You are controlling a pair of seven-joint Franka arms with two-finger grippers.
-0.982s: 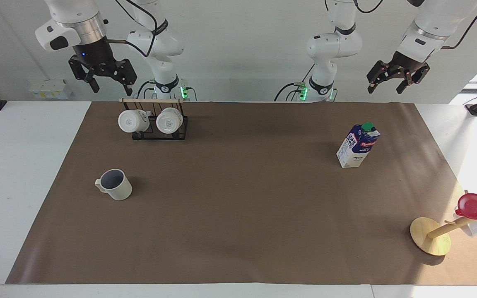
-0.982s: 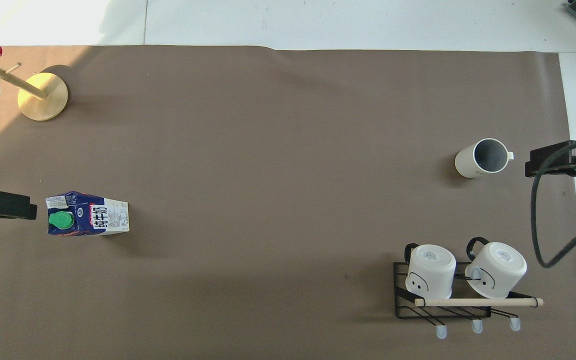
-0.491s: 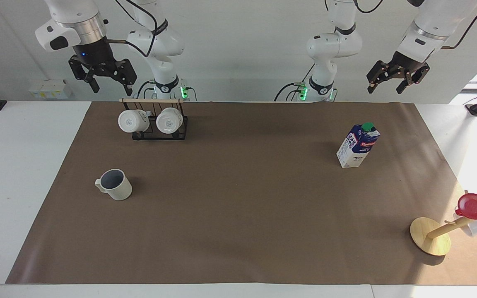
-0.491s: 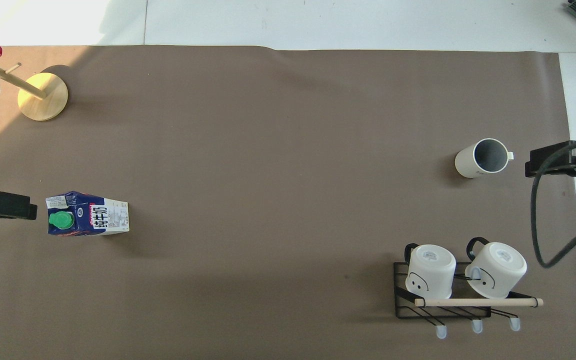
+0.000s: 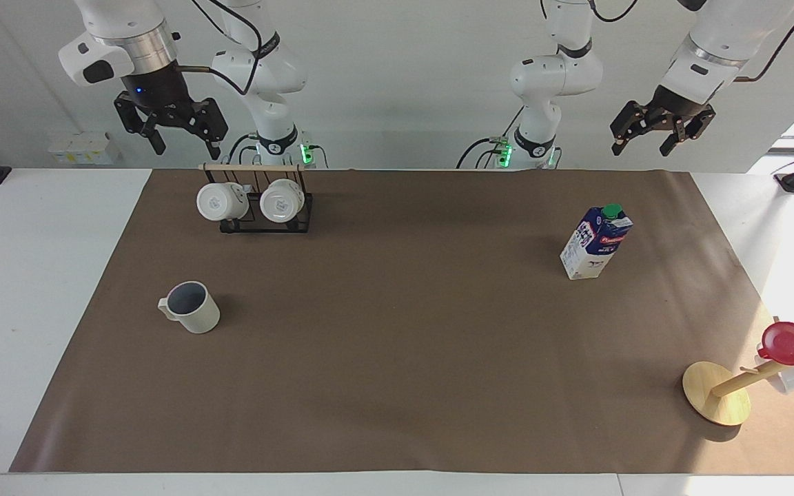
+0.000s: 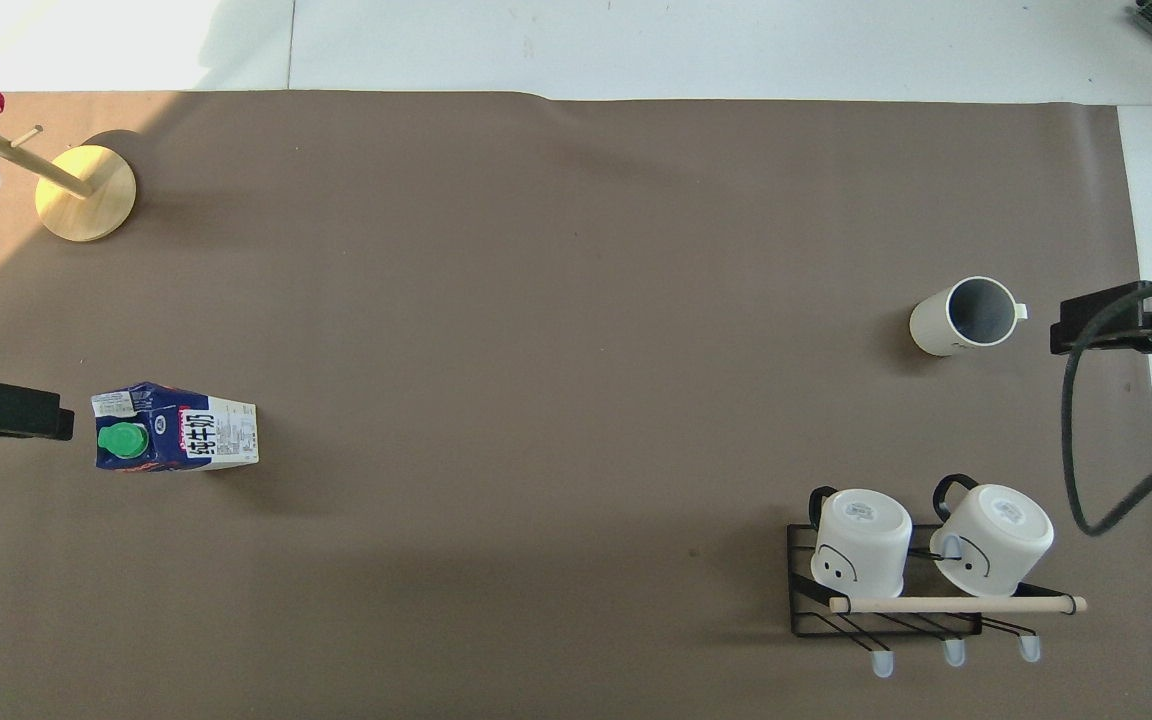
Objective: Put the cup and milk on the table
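The cup (image 5: 190, 308) stands upright on the table's brown sheet (image 5: 397, 358) toward the right arm's end; it also shows in the overhead view (image 6: 964, 316). The milk (image 5: 597, 241) stands upright on the sheet toward the left arm's end, green cap on top; it also shows in the overhead view (image 6: 176, 428). My right gripper (image 5: 188, 148) hangs open and empty high over the table's edge by the mug rack. My left gripper (image 5: 639, 148) hangs open and empty high over the table's edge, apart from the milk.
A black wire rack (image 5: 262, 224) with a wooden bar holds two white mugs (image 5: 259, 201), nearer to the robots than the cup. A wooden mug tree (image 5: 714, 393) with a red cup (image 5: 793, 342) stands at the left arm's end, farther from the robots than the milk.
My left gripper has not moved. The cup, the milk and the right gripper have not visibly moved.
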